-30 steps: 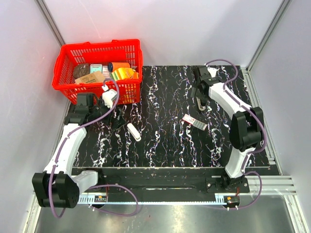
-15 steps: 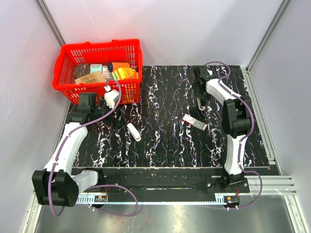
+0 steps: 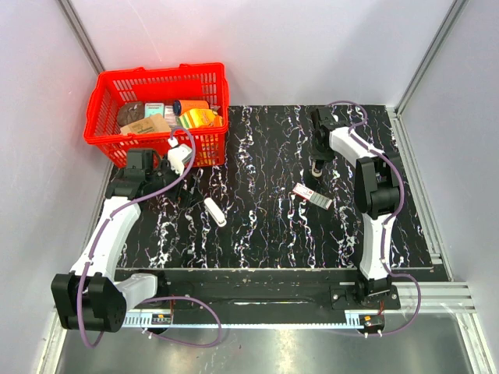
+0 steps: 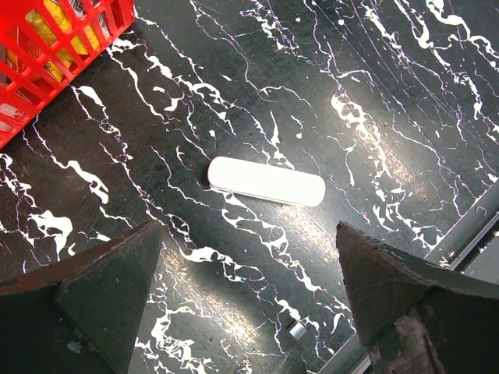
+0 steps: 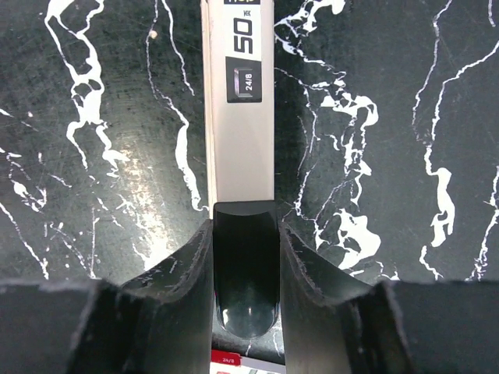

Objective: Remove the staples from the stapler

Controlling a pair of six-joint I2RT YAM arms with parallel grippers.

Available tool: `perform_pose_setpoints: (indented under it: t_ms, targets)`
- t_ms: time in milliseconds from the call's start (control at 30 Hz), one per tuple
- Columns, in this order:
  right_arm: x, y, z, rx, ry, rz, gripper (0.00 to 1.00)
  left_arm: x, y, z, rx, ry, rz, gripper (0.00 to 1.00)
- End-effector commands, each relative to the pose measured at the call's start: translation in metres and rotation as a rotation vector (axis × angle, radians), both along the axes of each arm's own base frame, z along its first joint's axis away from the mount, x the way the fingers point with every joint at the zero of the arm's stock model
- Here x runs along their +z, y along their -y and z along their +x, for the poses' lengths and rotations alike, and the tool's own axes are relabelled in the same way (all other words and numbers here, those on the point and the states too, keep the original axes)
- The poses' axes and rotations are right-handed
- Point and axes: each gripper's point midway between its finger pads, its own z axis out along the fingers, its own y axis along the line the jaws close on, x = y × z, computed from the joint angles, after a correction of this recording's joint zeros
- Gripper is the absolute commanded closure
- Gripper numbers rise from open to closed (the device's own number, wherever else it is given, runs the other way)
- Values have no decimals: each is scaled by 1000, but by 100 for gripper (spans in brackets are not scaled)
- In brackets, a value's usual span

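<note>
Right gripper (image 5: pixel 245 231) clamped on dark end of stapler (image 5: pixel 238 109), which lies on black marbled table (image 3: pixel 265 226), far right side. Left gripper (image 4: pixel 248 227) spread wide above white oblong case (image 4: pixel 266 181)

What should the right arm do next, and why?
Probably lift the stapler slightly: the right gripper hugs its dark rear end from both sides, while the left gripper hangs open over a white capsule.

On the stapler (image 5: pixel 240 117), "50" is printed on the silvery channel, with "24/8" set in a dark box beneath it
</note>
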Motion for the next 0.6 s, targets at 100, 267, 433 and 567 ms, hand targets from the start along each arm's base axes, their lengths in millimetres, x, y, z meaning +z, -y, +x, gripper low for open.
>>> perform_pose_setpoints:
  t_ms: [100,267,433,567]
  targets:
    - [43,-57,2,81,125,146,87,10,4,2,-14,44,8,1]
    - [66,-115,-8,192,166,154,91,11,5,0,-15,44,7,1]
    - [93,-168,-26,253,208,260,92,19,10,-7,-53,88,-6,1]
    - [107,-197,-45,269,225,384,96,15,19,-10,-81,53,-23,1]
